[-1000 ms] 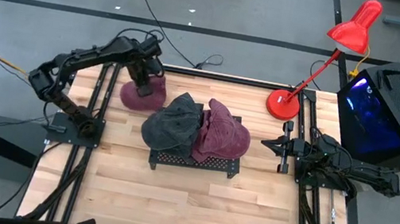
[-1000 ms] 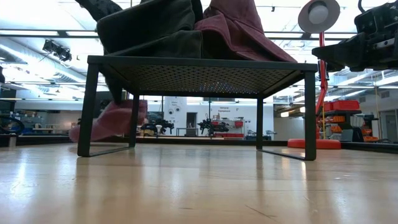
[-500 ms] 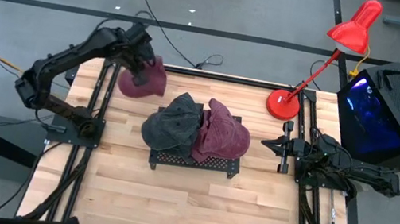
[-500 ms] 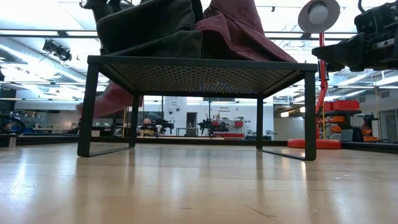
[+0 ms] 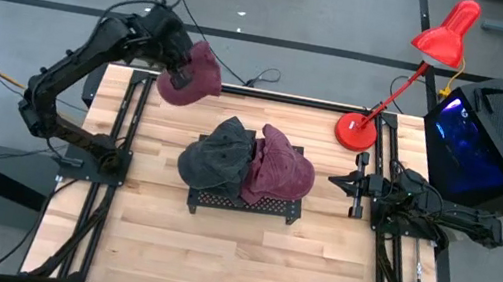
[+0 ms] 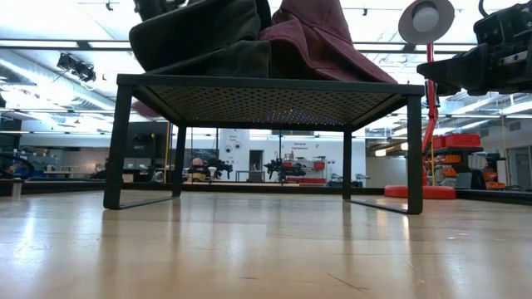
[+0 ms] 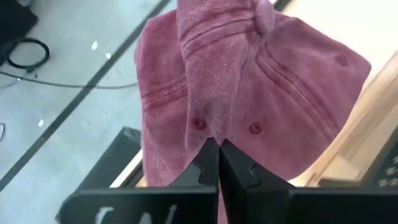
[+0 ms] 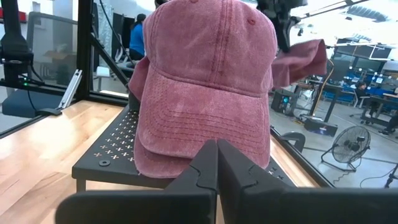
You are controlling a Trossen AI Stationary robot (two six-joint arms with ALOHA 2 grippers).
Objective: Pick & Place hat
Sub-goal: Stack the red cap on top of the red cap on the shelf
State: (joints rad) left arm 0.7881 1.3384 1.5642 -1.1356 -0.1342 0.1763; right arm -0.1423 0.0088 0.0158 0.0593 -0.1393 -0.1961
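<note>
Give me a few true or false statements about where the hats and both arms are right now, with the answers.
1. The left tool is shut on a maroon hat lifted off the table. True.
2. The black rack carries three hats. False: it carries two, a dark grey hat and a second maroon hat.
3. The right tool holds the grey hat. False: it is shut on nothing, beside the rack.
4. A red lamp stands at the table's far right corner. True.

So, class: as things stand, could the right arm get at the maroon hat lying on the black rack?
Probably yes. The right gripper waits shut at the table's right edge, level with the rack. The maroon hat lies on the rack's near side, nothing between. The left gripper is off holding another maroon hat.
</note>
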